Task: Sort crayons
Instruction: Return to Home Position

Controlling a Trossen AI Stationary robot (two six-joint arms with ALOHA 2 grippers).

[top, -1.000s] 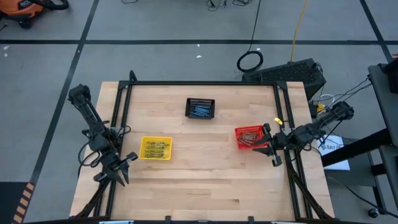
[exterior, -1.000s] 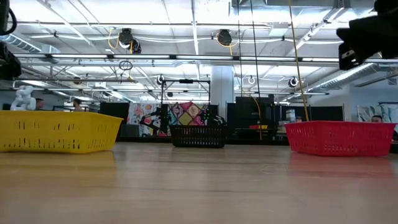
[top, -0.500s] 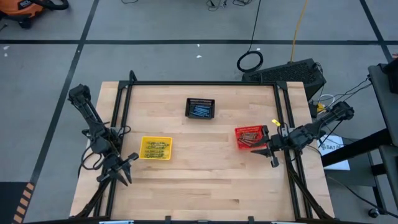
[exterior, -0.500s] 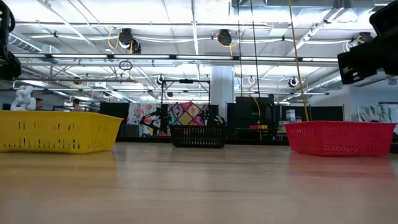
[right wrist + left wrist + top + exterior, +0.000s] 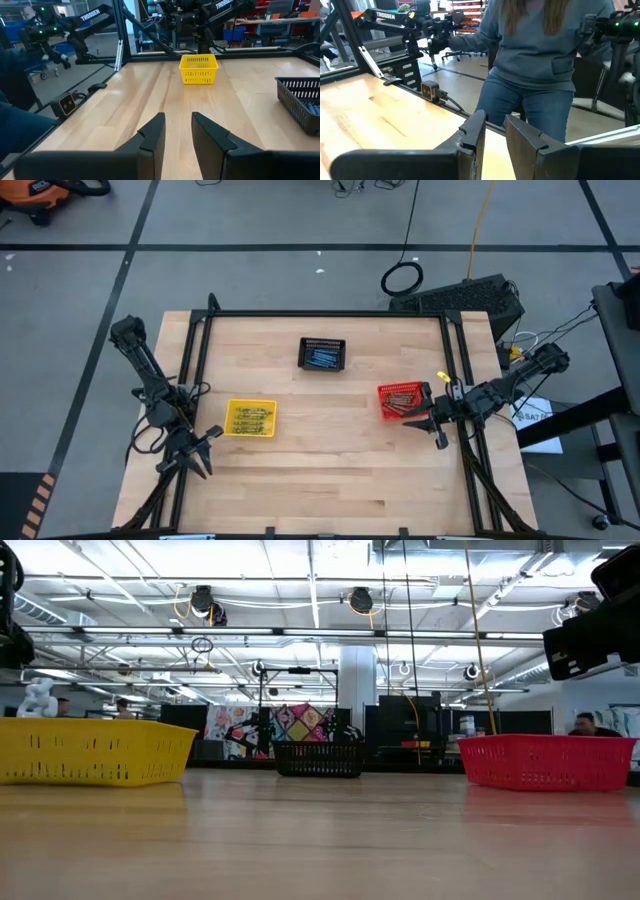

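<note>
The crayons lie in three mesh baskets on the wooden table. Yellow-olive crayons (image 5: 250,418) are in the yellow basket (image 5: 233,405), blue ones (image 5: 322,359) in the black basket (image 5: 322,342), brown-red ones (image 5: 400,396) in the red basket (image 5: 384,408). My left gripper (image 5: 203,448) hovers at the table's left edge, just near-left of the yellow basket, open (image 5: 495,131) with nothing between its fingers. My right gripper (image 5: 418,420) hovers at the right edge, beside the red basket's near-right corner, also open (image 5: 178,131) and holding nothing.
A black metal frame (image 5: 330,314) runs around the tabletop. A person in a grey hoodie and jeans (image 5: 535,75) sits close beyond the table's edge. The wood between the three baskets (image 5: 320,440) is bare. In the low view the baskets stand in a row: yellow (image 5: 95,752), black (image 5: 318,758), red (image 5: 545,762).
My right gripper has sunk a little and tipped its fingers downward beside the red basket, then held still. Its fingers have kept the same gap. The baskets and crayons have not moved.
</note>
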